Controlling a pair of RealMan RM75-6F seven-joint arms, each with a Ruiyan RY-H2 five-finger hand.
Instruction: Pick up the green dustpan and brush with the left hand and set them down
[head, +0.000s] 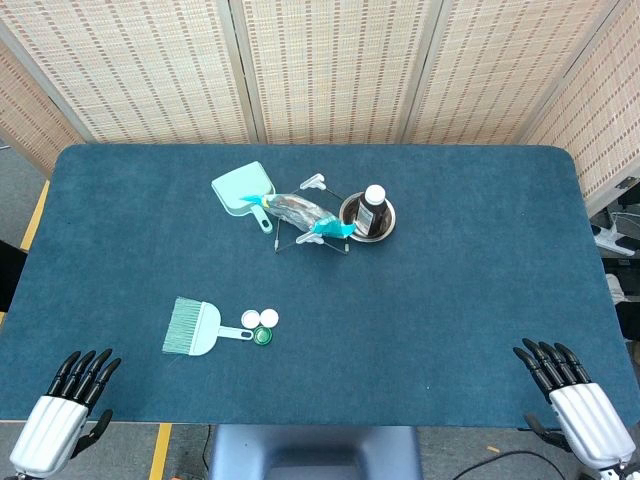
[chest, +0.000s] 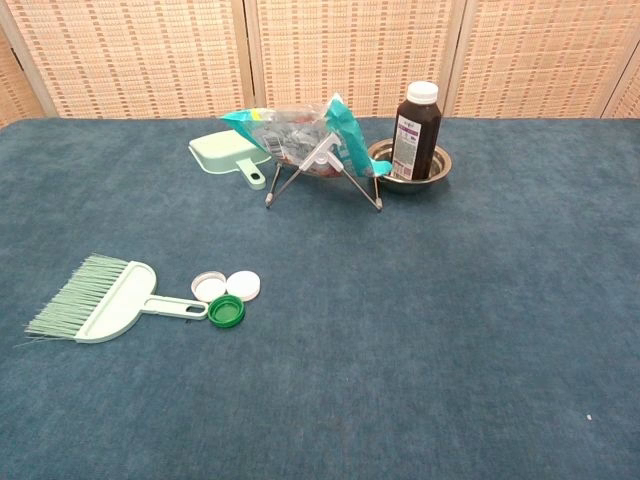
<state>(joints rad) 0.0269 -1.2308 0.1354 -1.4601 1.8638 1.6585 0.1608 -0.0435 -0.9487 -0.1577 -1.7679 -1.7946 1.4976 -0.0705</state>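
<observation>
The pale green dustpan (head: 245, 189) (chest: 226, 155) lies flat near the table's far middle, handle pointing toward a packet on a wire rack. The matching green brush (head: 198, 328) (chest: 100, 301) lies nearer me on the left, bristles to the left, handle touching several small caps. My left hand (head: 62, 410) hovers above the near left table edge, fingers stretched out and apart, holding nothing, well short of the brush. My right hand (head: 572, 400) hovers above the near right edge, likewise empty with fingers apart. Neither hand appears in the chest view.
A plastic packet on a wire rack (head: 308, 218) (chest: 318, 150) sits right beside the dustpan. A dark bottle (head: 372, 209) (chest: 416, 130) stands in a metal bowl (chest: 382, 172). Two white caps (chest: 226, 286) and a green cap (head: 262, 336) (chest: 226, 313) lie at the brush handle.
</observation>
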